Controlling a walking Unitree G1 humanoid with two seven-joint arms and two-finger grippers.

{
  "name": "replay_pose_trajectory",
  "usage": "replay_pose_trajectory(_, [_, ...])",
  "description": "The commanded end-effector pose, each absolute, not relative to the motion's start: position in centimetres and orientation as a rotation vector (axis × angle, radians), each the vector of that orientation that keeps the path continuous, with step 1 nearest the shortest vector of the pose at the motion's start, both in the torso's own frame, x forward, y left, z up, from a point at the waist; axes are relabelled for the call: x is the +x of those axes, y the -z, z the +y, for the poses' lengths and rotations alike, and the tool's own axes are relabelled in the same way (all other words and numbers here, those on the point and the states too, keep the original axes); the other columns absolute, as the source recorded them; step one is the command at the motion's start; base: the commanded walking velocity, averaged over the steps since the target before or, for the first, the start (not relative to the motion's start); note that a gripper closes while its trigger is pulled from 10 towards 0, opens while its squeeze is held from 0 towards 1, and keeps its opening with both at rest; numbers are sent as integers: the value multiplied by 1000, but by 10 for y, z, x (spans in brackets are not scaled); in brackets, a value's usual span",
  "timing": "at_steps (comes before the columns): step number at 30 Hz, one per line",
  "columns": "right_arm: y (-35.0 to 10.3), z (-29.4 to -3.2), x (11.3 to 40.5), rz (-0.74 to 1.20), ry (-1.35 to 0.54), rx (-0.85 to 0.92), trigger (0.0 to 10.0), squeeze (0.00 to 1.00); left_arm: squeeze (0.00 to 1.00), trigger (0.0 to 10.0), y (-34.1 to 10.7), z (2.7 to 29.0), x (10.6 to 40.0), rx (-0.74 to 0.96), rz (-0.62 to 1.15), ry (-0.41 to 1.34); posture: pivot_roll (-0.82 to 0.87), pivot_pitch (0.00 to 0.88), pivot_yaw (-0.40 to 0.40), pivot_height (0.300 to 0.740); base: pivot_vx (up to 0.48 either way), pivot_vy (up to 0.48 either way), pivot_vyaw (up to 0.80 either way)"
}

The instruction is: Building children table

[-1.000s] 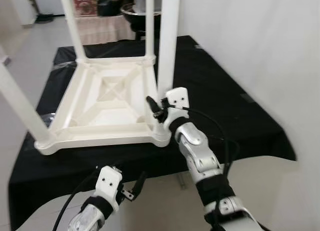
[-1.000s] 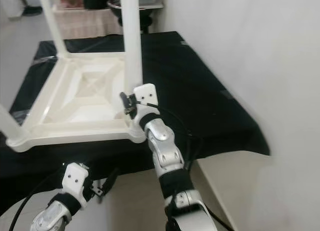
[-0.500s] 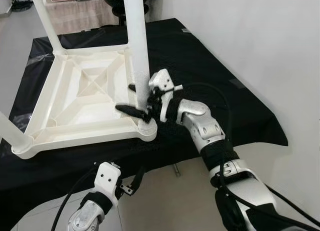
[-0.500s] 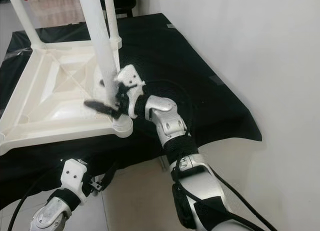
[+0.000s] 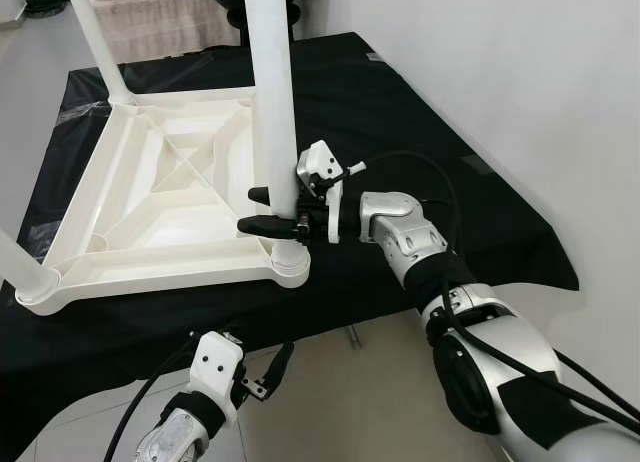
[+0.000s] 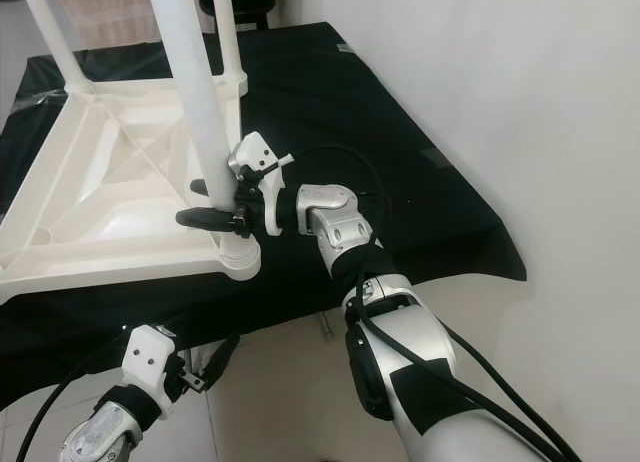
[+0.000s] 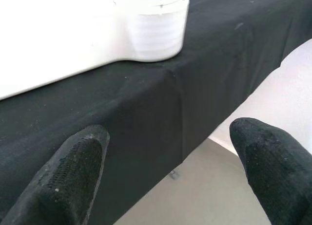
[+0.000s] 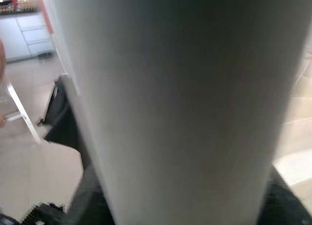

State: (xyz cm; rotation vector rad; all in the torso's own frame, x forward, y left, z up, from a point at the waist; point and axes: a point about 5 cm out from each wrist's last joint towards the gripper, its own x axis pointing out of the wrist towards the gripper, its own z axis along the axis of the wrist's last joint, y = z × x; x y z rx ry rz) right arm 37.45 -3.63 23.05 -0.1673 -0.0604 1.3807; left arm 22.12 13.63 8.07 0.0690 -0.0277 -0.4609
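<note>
A white plastic children's table [image 5: 190,182] lies upside down on a black-clothed table [image 5: 420,132], with its legs pointing up. My right gripper [image 5: 247,210] reaches in level from the right. It is shut on the near right leg [image 5: 272,92] just above the corner socket [image 5: 290,267], one black finger on each side of the leg. That leg [image 8: 165,88] looms very close in the right wrist view. My left gripper [image 7: 165,157] hangs open below the table's front edge, its fingers [image 7: 73,171] wide apart and holding nothing.
Another leg [image 5: 95,32] stands at the far left corner and one [image 5: 15,262] at the near left. A white wall [image 5: 520,82] runs close along the right side. Pale floor [image 5: 330,402] lies below the front edge of the cloth.
The right gripper has turned from upright beside the leg's base to level, and its fingers now close around the leg. The camera has shifted. The left arm stays low.
</note>
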Motion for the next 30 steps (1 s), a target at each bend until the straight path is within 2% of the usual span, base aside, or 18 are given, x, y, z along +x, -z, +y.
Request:
replay_pose_trajectory(1, [-222, -32, 372, -24, -1412, -153, 0, 0, 0, 10000, -77, 137, 218, 74, -6, 461, 67, 177, -26, 740, 0, 0, 0])
replay_pose_trajectory(7, [-209, -56, 380, -45, -1196, -95, 0, 0, 0, 10000, -77, 137, 219, 73, -6, 460, 48, 172, -25, 740, 0, 0, 0])
replay_pose_trajectory(8, [-192, -71, 379, -54, -1011, -41, 0, 0, 0, 10000, -77, 138, 220, 72, -7, 458, 43, 169, -27, 740, 0, 0, 0])
replay_pose_trajectory(9, [-192, -71, 379, -54, -1011, -41, 0, 0, 0, 10000, -77, 138, 220, 72, -7, 458, 43, 169, -27, 740, 0, 0, 0])
replay_pose_trajectory(10, [-178, -73, 377, -44, -809, 5, 0, 0, 0, 10000, -77, 139, 220, 72, -7, 459, 40, 167, -28, 740, 0, 0, 0])
replay_pose_trajectory(11, [-178, -73, 377, -44, -809, 5, 0, 0, 0, 10000, -77, 139, 220, 72, -7, 459, 40, 167, -28, 740, 0, 0, 0])
replay_pose_trajectory(12, [-163, -72, 371, -14, -598, 44, 0, 0, 0, 10000, -77, 140, 220, 73, -7, 459, 26, 163, -22, 740, 0, 0, 0])
replay_pose_trajectory(13, [-143, -66, 355, 35, -472, 65, 0, 0, 0, 10000, -77, 141, 220, 73, -7, 459, 26, 163, -22, 740, 0, 0, 0])
replay_pose_trajectory(14, [-143, -66, 355, 35, -472, 65, 0, 0, 0, 10000, -77, 141, 220, 73, -7, 459, 26, 163, -22, 740, 0, 0, 0])
replay_pose_trajectory(16, [-118, -32, 319, 77, -530, 78, 0, 0, 0, 10000, -77, 142, 222, 76, -6, 460, 18, 157, -12, 740, 0, 0, 0])
replay_pose_trajectory(17, [-112, -21, 310, 91, -577, 90, 0, 0, 0, 10000, -77, 142, 223, 78, -6, 460, 18, 157, -12, 740, 0, 0, 0])
replay_pose_trajectory(20, [-113, -15, 313, 77, -590, 82, 0, 0, 0, 10000, -77, 142, 224, 81, -6, 460, 20, 154, -7, 740, 0, 0, 0])
replay_pose_trajectory(25, [-121, -21, 326, 68, -584, 41, 0, 0, 0, 10000, -76, 141, 226, 83, -6, 458, 28, 140, -16, 740, 0, 0, 0])
replay_pose_trajectory(26, [-125, -25, 333, 69, -580, 17, 10000, 0, 0, 10000, -76, 141, 227, 83, -7, 457, 27, 138, -18, 740, 0, 0, 0])
replay_pose_trajectory(27, [-132, -28, 340, 57, -611, 2, 10000, 0, 0, 10000, -76, 140, 228, 83, -8, 456, 29, 138, -22, 740, 0, 0, 0])
replay_pose_trajectory(28, [-143, -31, 346, 34, -662, -6, 10000, 1000, 0, 10000, -76, 140, 229, 83, -10, 454, 31, 138, -24, 740, 0, 0, 0])
replay_pose_trajectory(30, [-143, -31, 346, 34, -662, -6, 10000, 1000, 0, 10000, -76, 140, 229, 83, -10, 454, 31, 138, -24, 740, 0, 0, 0])
